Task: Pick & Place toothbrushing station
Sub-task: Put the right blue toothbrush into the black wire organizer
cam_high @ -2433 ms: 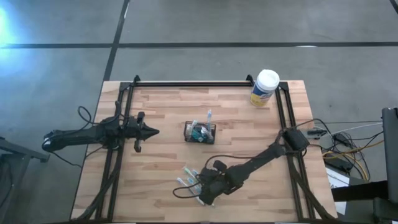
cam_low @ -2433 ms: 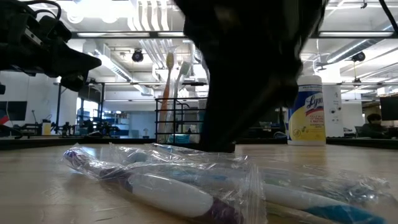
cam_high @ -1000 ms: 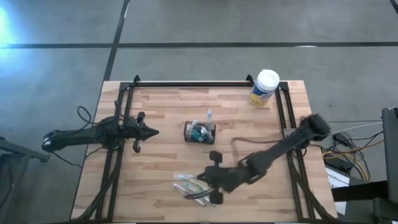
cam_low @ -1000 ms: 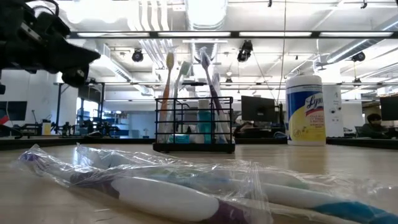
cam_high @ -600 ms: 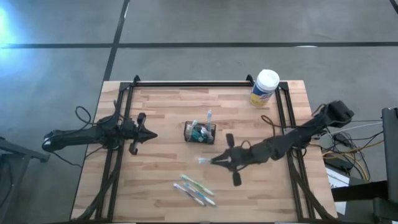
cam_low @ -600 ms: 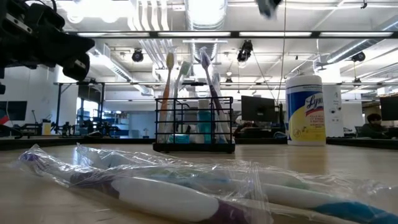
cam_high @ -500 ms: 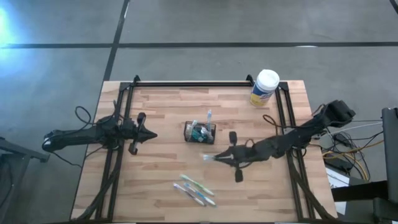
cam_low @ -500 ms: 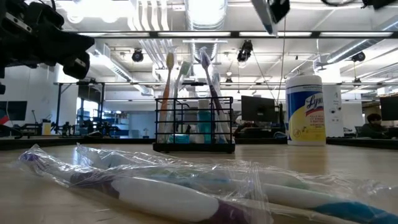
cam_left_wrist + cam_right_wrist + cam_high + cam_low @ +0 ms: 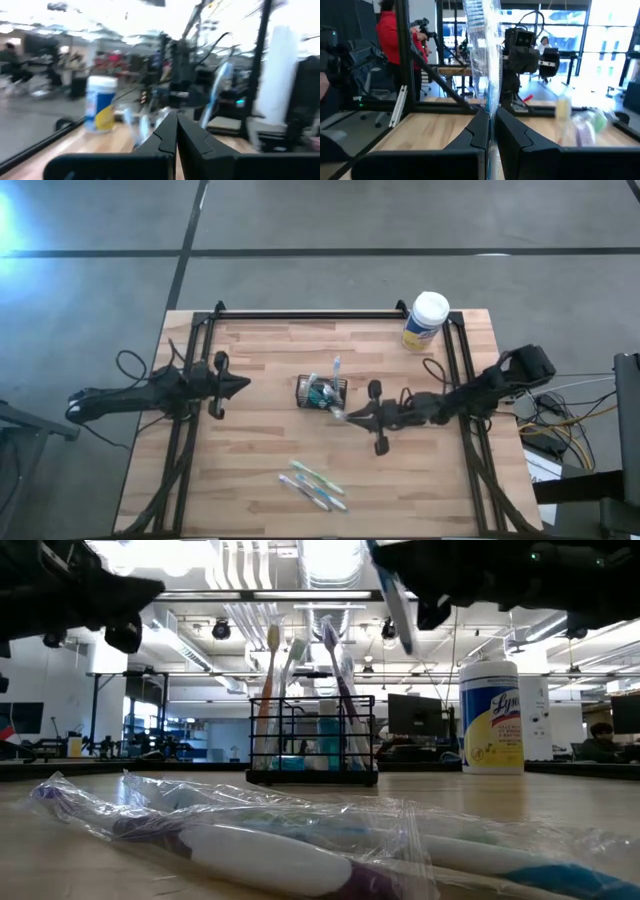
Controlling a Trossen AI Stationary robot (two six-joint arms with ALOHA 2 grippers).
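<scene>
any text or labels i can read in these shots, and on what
"Ly", the first letters of a cut-off brand name, on the yellow label of the white-lidded canister in the low view.
The smaller print beneath it is too small to read.
No readable text on the wrapped toothbrushes or the wire holder.

The toothbrushing station (image 9: 322, 393) stands near the middle of the bench (image 9: 260, 470), with toothbrushes upright in it. Just to its right hangs the right gripper (image 9: 344, 415), a bagged toothbrush (image 9: 395, 595) pinched in its closed jaws. Well to the station's left is the left gripper (image 9: 246, 384). Nearer the front edge than the station lie more bagged toothbrushes (image 9: 313, 484). A canister (image 9: 426, 321) stands behind the station, to its right.
</scene>
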